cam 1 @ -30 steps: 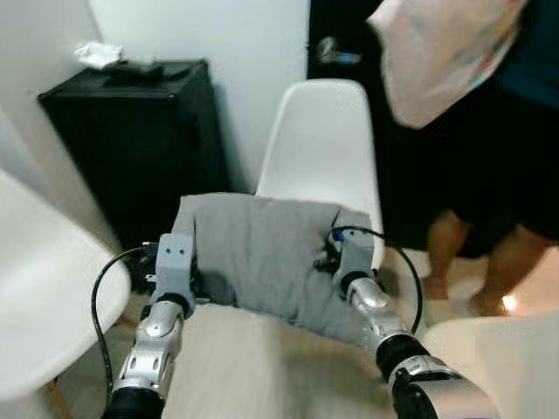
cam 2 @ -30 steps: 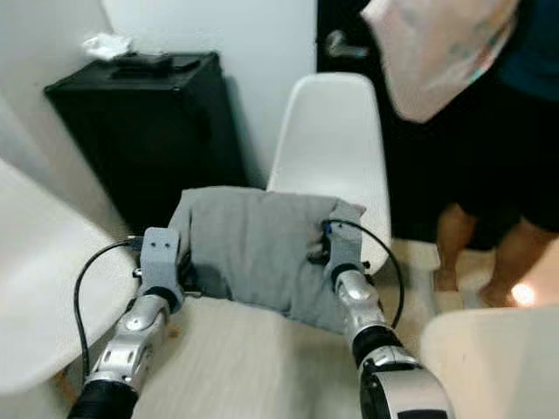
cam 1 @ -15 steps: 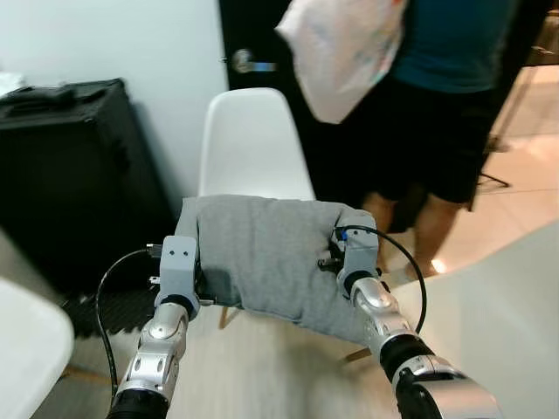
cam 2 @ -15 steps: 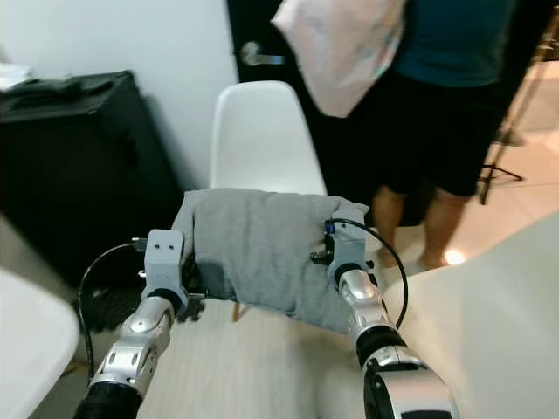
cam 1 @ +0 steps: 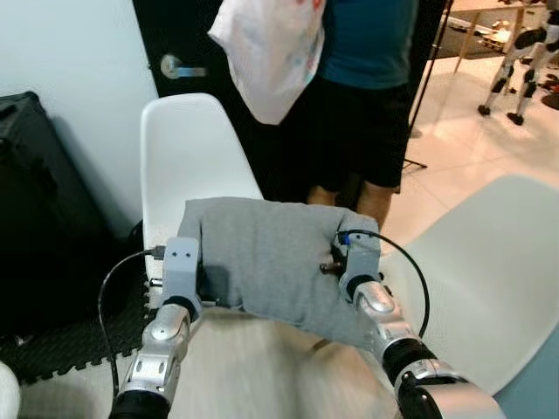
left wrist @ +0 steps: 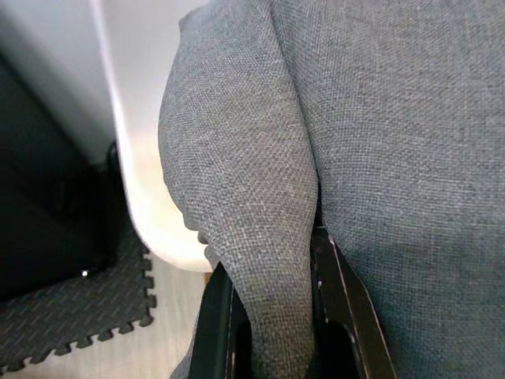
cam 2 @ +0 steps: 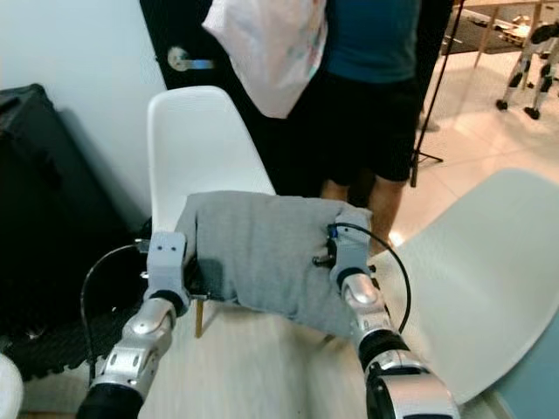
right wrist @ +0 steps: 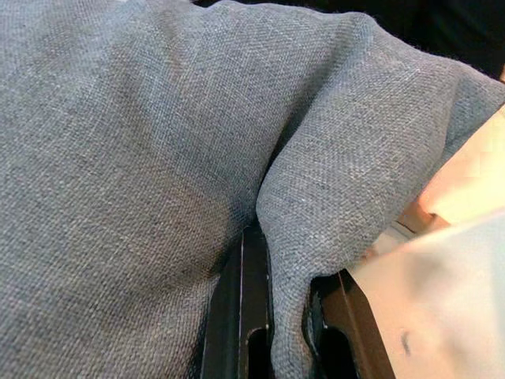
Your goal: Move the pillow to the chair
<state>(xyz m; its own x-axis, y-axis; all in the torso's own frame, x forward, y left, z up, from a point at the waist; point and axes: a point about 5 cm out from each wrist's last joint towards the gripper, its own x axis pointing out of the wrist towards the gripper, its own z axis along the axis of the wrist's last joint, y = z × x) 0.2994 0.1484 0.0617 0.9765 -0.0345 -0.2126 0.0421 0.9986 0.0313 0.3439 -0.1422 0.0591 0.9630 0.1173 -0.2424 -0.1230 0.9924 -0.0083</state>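
- Left wrist view: a fold of the grey pillow is pinched between the two black fingers of the left gripper, which are closed tight on the fabric.
- Right wrist view: the right gripper is likewise clamped on a fold at the pillow's other end, cloth bulging between its fingers.
- In the eye views the pillow is held up in the air between the two grippers, just in front of the seat of a white chair, whose back rises behind it.
- A second white chair is seen to the right, beside the right arm.
- A person carrying a pale bag stands behind the pillow, before a dark door.
- A black case and a foam mat are seen on the left.
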